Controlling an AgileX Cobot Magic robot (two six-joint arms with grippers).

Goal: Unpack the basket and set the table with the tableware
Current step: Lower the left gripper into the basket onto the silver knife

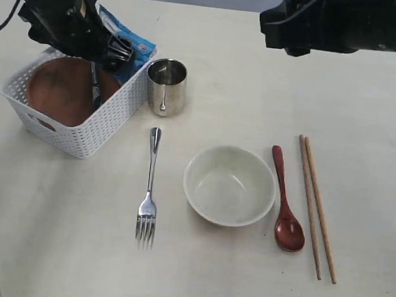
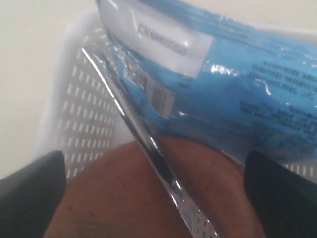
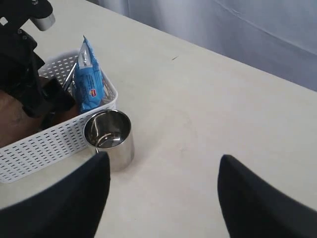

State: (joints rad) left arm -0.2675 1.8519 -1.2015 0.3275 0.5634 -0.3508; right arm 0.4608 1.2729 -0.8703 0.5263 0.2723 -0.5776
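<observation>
**Basket part unpacked, both pincers open and empty**

The white perforated basket (image 1: pixel 79 140) stood at the left of the cream counter (image 1: pixel 260 84). Inside it lay the reddish-brown plate (image 1: pixel 59 93), and the steel knife (image 2: pixel 148 144) leaned across the plate toward a wall. The blue snack packet (image 1: pixel 134 47) stood tilted against the basket's far corner, beside the knife's upper end.

The steel cup (image 1: pixel 166 86) stood upright just beside the basket's right wall. In front of it the fork (image 1: pixel 149 193) lay on the counter. To the fork's right came the cream bowl (image 1: pixel 229 187), then the dark red spoon (image 1: pixel 284 199), then the wooden chopsticks (image 1: pixel 316 209) side by side, each close to the next.

The left pincer (image 2: pixel 153 156) hung over the basket with its fingers (image 2: pixel 29 193) spread wide on either side of the knife and plate, gripping nothing. The right pincer (image 3: pixel 163 156) was raised above the bare counter to the right of the cup, partly open and holding nothing.
</observation>
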